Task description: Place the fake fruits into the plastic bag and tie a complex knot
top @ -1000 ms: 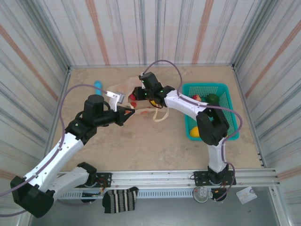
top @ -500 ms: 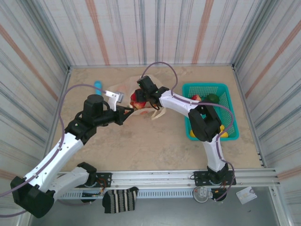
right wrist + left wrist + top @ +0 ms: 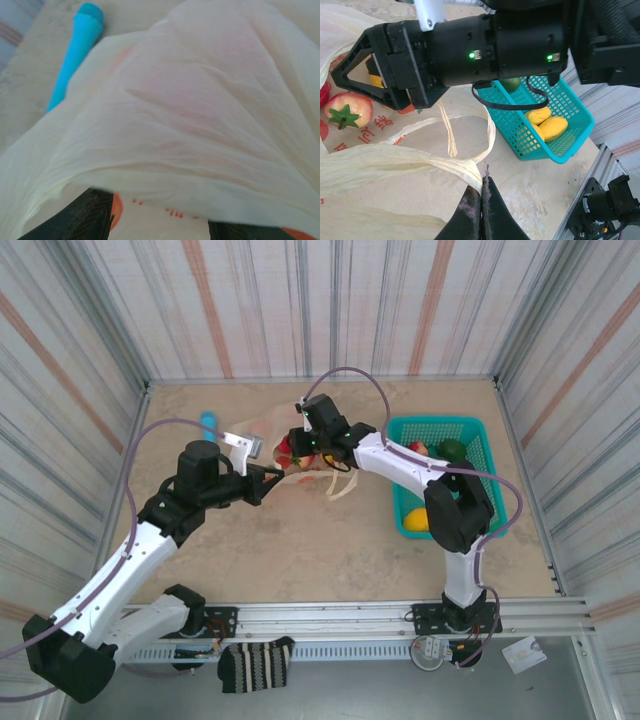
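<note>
The plastic bag (image 3: 268,432) lies cream and crumpled at the back middle of the table, with red fruits (image 3: 286,452) showing at its mouth. My left gripper (image 3: 276,477) is shut on a twisted handle strand (image 3: 420,162), jaws pinched at the strand's end (image 3: 481,182). My right gripper (image 3: 292,445) is at the bag's mouth. In the right wrist view its fingers (image 3: 92,215) stand apart with bag film (image 3: 200,125) draped over them and nothing gripped; the gripper (image 3: 160,227) is open. A red apple-like fruit (image 3: 347,110) lies in the bag. More fruits, yellow (image 3: 547,125) and green (image 3: 453,448), are in the basket.
A teal mesh basket (image 3: 488,470) stands to the right of the bag. A blue cylinder (image 3: 208,422) lies behind the bag on the left. The right arm's black wrist body (image 3: 485,45) hangs over the bag. A striped sock (image 3: 255,665) drapes the front rail.
The right gripper dipped left into the bag's mouth, then drew back a little, its elbow swinging over the basket. The left gripper kept its hold without moving.
</note>
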